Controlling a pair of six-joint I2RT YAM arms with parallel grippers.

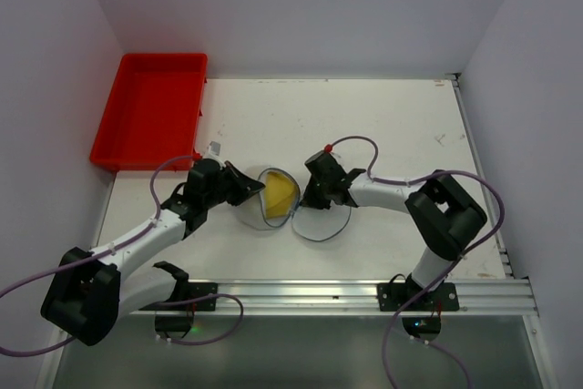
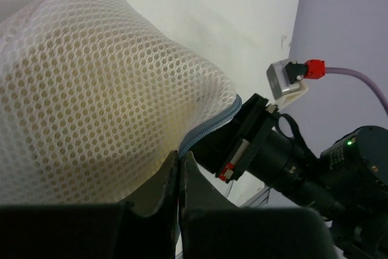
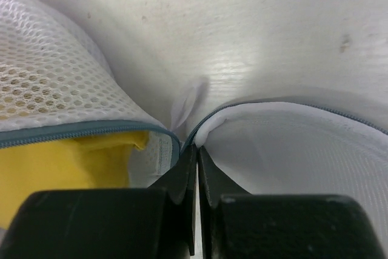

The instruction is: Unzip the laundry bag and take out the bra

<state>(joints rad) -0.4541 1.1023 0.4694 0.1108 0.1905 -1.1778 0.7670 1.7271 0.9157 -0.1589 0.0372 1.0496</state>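
Observation:
The laundry bag (image 1: 261,216) lies unzipped mid-table, its white mesh lid (image 1: 323,222) flapped open to the right. A yellow bra (image 1: 281,196) shows inside the body. My left gripper (image 1: 258,190) is shut on the bag's left zip rim; in the left wrist view the grey zip (image 2: 206,128) runs down into the closed gripper (image 2: 180,163) under the mesh dome (image 2: 91,101). My right gripper (image 1: 306,199) is shut where body and lid meet. The right wrist view has the gripper (image 3: 197,151) pinching the zip seam, the bra (image 3: 54,174) at left and the lid (image 3: 291,150) at right.
A red plastic tray (image 1: 150,120) sits at the far left corner against the wall. White walls close the table on the left, back and right. A metal rail (image 1: 364,293) with both arm bases runs along the near edge. Purple cables loop beside each arm.

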